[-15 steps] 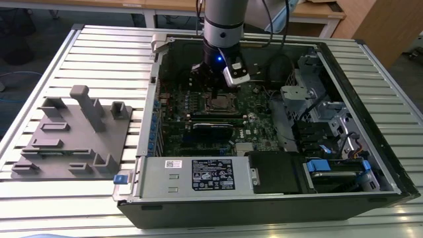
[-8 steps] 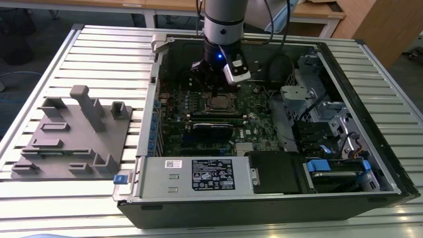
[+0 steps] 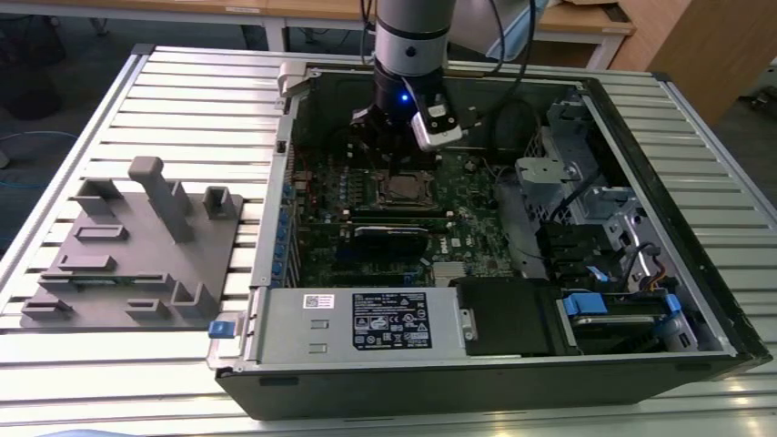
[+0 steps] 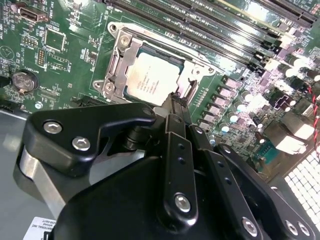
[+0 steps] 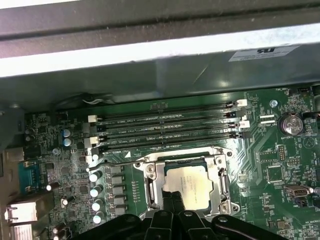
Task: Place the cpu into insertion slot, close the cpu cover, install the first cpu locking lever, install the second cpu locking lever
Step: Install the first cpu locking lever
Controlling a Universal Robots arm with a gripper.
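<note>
CPU sits flat in the insertion slot on the board inside the case, its dull silver top facing up. My slatted metal worktop carries the open computer case. At the exterior view's left, just beside the case, stands a grey moulded fixture with several upright posts. Inside the case the green board covers much of the floor, and a grey power supply lies along the wall nearest the exterior camera. My arm comes down into the case over the board, with a blue light on its wrist. My end effector is right over 1 edge of the chip. Its 2 black fingers are drawn together with nothing between them, and I cannot tell whether they touch the metal. In the first wrist view, 4 long black memory slots run side by side just beside the socket. The CPU cover lies down around the chip, whose top shows through its window. A thin wire lever runs out from 1 corner of the frame, between it and the memory slots; I cannot tell whether it is latched. 1 round coin battery sits farther off on the board.
</note>
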